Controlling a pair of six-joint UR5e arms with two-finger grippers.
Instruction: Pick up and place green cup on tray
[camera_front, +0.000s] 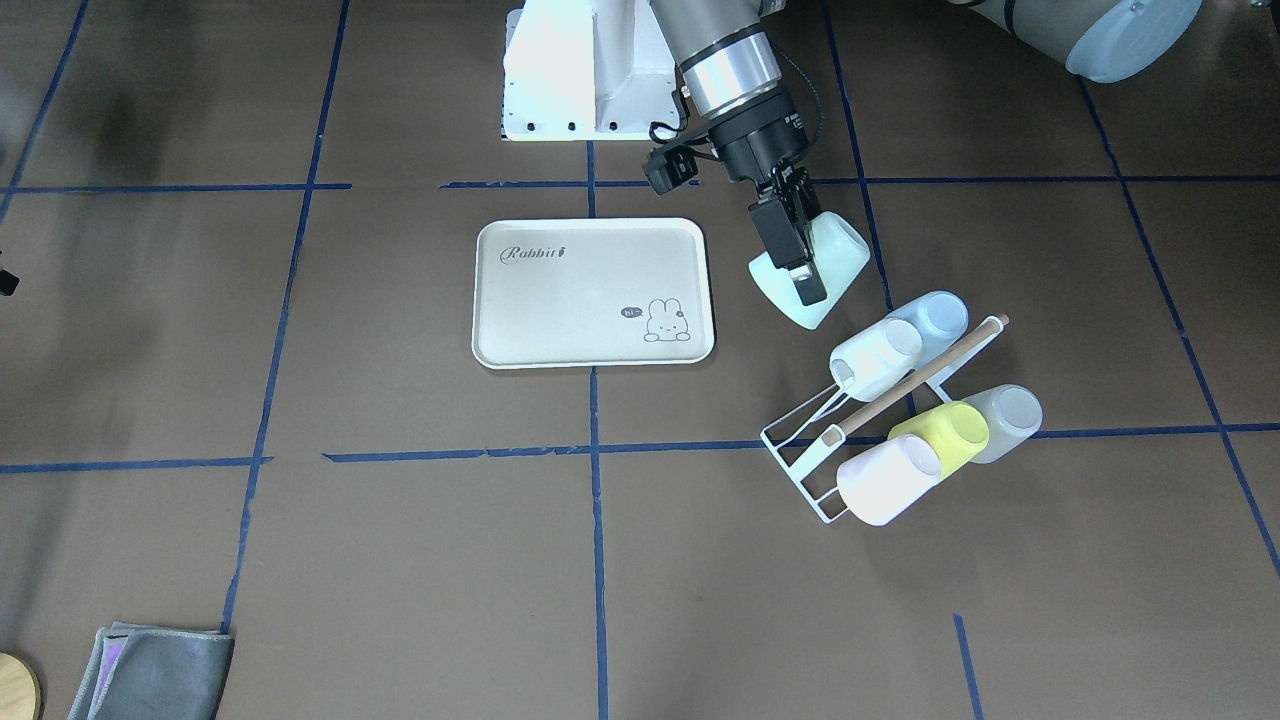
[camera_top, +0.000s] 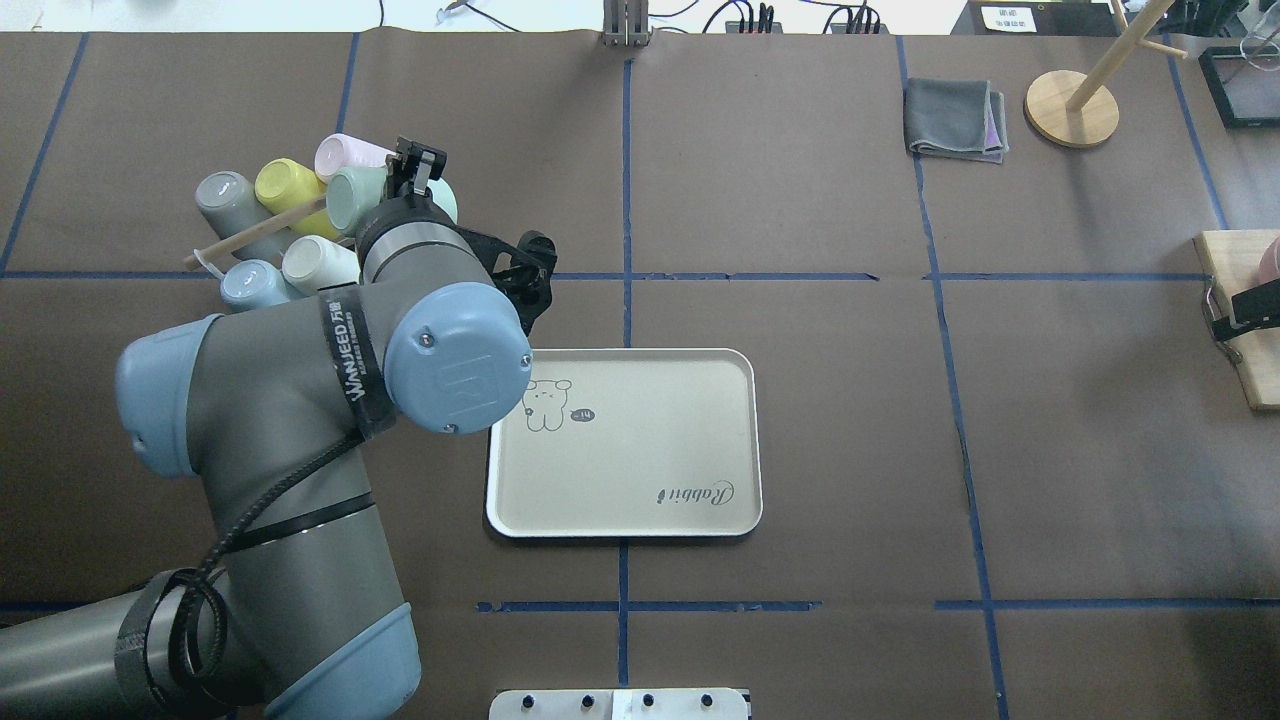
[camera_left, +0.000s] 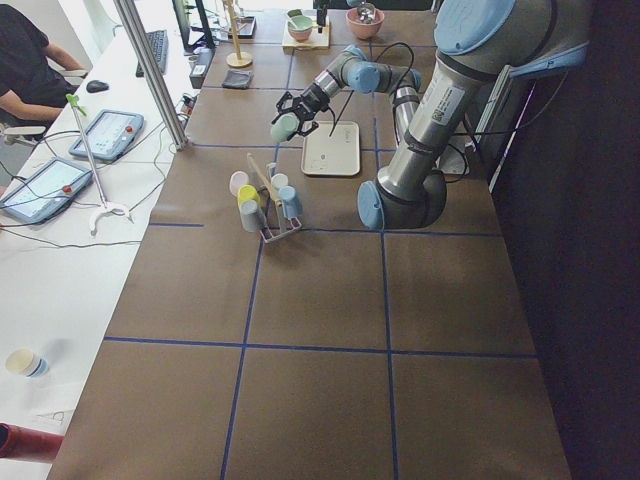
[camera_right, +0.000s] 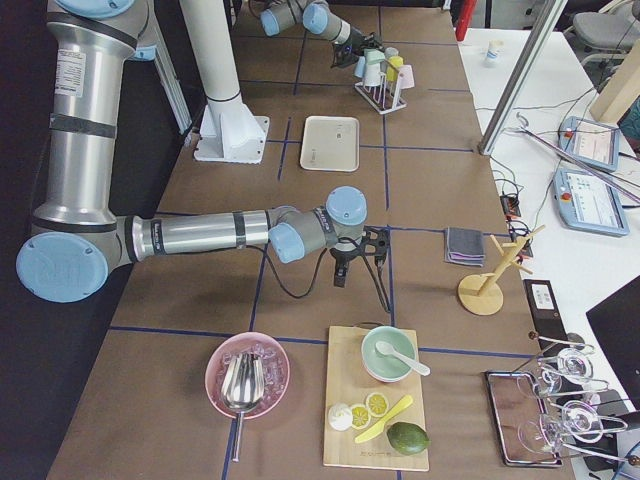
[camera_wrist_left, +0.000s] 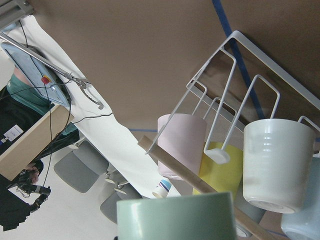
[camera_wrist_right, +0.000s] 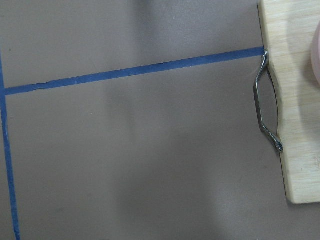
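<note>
Here, the left gripper (camera_front: 805, 280) is clamped on the green cup (camera_front: 835, 255), one finger over its wall. The cup is tilted, mouth toward the operators' side, and is held in the air over the space between the tray (camera_front: 580, 300) and the rack (camera_front: 800, 440). It is not on the tray. The left side view suggests it is clear of the table. The rack carries a white cup (camera_front: 875, 355), a blue cup (camera_front: 935, 315), a yellow cup (camera_front: 950, 435), a grey cup (camera_front: 1005, 420) and a pinkish cup (camera_front: 885, 480). The right gripper (camera_right: 345, 270) hangs well apart, near a wooden board (camera_wrist_right: 295, 100). It is open.
</note>
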